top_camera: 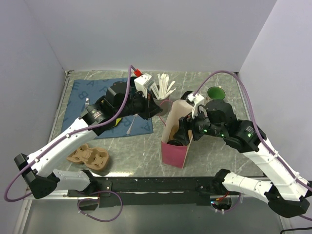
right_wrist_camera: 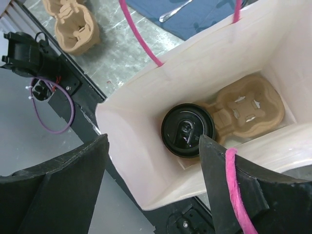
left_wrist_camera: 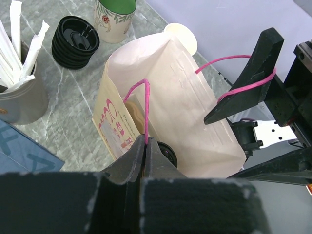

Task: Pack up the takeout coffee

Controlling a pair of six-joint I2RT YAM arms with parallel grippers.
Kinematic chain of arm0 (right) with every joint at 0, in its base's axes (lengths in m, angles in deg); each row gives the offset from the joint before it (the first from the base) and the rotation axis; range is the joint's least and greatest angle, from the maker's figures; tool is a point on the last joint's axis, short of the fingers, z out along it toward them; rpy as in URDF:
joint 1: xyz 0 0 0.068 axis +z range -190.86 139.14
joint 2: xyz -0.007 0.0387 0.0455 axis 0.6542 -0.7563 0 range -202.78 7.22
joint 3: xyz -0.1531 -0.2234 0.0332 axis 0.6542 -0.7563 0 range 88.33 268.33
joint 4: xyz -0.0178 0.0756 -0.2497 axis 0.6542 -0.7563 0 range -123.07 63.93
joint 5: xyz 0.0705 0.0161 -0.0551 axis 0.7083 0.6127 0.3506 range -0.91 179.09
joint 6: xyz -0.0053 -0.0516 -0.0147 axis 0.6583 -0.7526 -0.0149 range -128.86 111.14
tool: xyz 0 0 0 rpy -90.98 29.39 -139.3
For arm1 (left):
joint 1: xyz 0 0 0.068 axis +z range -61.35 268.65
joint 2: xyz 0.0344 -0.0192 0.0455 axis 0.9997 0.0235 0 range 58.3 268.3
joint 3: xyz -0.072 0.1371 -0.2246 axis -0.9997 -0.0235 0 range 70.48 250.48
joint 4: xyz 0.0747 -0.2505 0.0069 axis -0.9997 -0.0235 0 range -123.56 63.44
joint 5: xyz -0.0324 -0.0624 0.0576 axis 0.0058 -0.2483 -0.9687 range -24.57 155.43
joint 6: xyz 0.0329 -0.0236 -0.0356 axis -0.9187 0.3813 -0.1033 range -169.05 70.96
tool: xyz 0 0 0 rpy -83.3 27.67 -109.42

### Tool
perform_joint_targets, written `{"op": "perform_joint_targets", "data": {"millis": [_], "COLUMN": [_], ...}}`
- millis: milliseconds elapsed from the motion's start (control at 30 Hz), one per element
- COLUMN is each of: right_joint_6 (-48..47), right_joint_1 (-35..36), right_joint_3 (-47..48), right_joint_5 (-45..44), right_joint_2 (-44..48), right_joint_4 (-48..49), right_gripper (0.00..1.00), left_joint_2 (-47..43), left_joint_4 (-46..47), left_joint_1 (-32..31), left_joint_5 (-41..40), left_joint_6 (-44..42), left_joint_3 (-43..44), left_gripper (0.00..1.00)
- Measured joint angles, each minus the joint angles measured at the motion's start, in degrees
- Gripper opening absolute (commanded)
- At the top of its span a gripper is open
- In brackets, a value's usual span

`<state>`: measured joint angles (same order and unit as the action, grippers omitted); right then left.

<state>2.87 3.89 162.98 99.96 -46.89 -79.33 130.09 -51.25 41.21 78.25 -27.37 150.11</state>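
Showing only lid, takeout coffee in bag; left end effector pinches handle, right wide.

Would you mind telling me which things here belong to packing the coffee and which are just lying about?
In the job: takeout coffee; paper bag; cup carrier inside it; left gripper, jaws shut on a pink handle; right gripper, jaws open above the bag.

Lying about: stack of black lids; floral cup; stirrer pot; spare carrier; blue mat.
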Motion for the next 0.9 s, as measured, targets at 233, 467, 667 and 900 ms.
{"op": "perform_joint_targets", "data": {"millis": [233,467,667,900], "right_joint_6": [-0.5,-1.6,-2.2,-2.7], "right_joint_1": [-2.3,-3.8,-4.2,-5.3], "right_joint_3": [0.0,0.1,1.2,5.4], "right_joint_5": [2.4,8.9,14.4,15.5], "right_joint_2": [0.2,0.2,-0.5,-3.2], "right_joint_4": [-0.5,-0.4,-0.6,-5.2], "right_gripper": [0.88,0.88,0.87,0.87], "left_joint_2": [0.1,0.1,0.0,0.1], "left_joint_4": [0.1,0.1,0.1,-0.1], "left_joint_1": [0.0,0.0,-0.1,-0.3], "left_joint_5": [0.0,0.0,0.0,-0.2], "left_joint_6": [0.0,0.0,0.0,-0.1], "left_joint_3": [0.0,0.0,0.0,0.8], "left_gripper": [0.01,0.01,0.01,0.01]}}
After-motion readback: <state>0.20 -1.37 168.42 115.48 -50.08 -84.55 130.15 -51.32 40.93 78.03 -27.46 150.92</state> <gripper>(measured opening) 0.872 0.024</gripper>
